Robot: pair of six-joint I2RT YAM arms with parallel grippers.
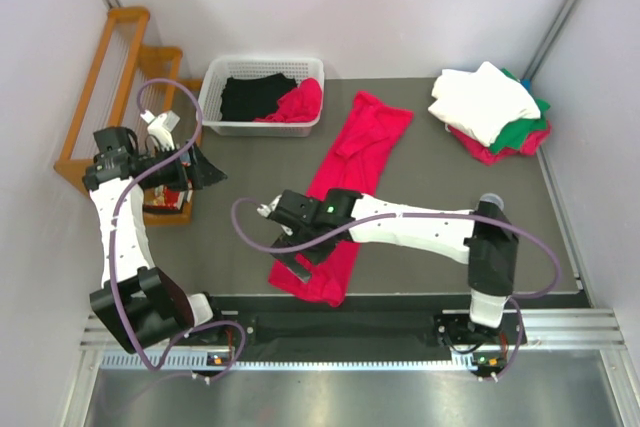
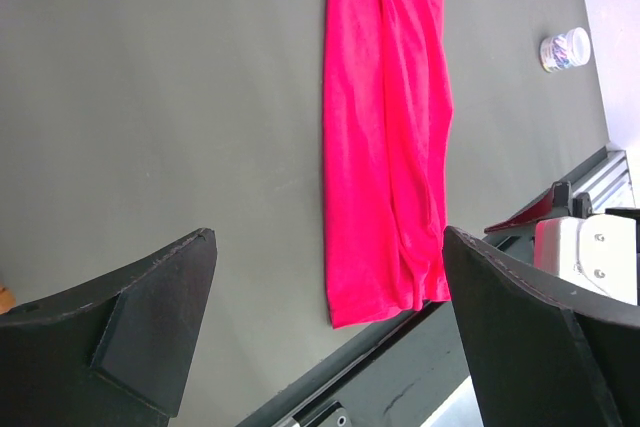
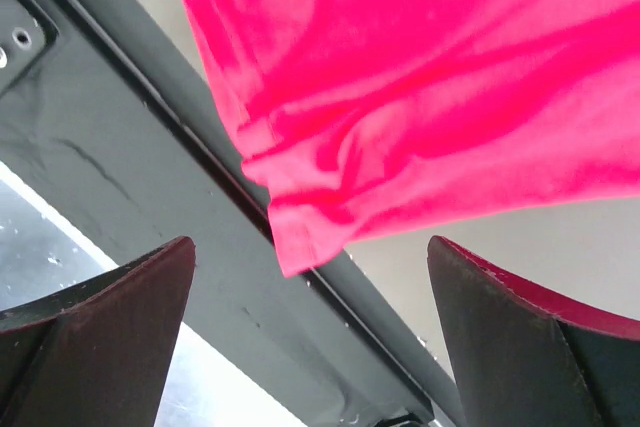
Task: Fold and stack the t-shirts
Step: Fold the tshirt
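Observation:
A crimson-red t-shirt point(image 1: 345, 187) lies on the table folded lengthwise into a long strip, running from the back centre to the near edge. My right gripper point(image 1: 300, 262) is open and empty, hovering just above the strip's near end. In the right wrist view that end point(image 3: 420, 77) hangs slightly over the table's front edge, between and beyond my open gripper point(image 3: 310, 347). My left gripper point(image 1: 207, 169) is open and empty, raised at the table's left side. Its wrist view shows the strip point(image 2: 385, 127) ahead of the gripper point(image 2: 330, 347). Folded white, green and red shirts are stacked point(image 1: 488, 107) at the back right.
A white lattice basket point(image 1: 215, 97) at the back left holds a black shirt point(image 1: 255, 95) and a red one point(image 1: 298, 102). A small clear cup point(image 1: 490, 201) stands by the right arm, also in the left wrist view point(image 2: 565, 49). A wooden rack point(image 1: 110, 97) stands left of the table.

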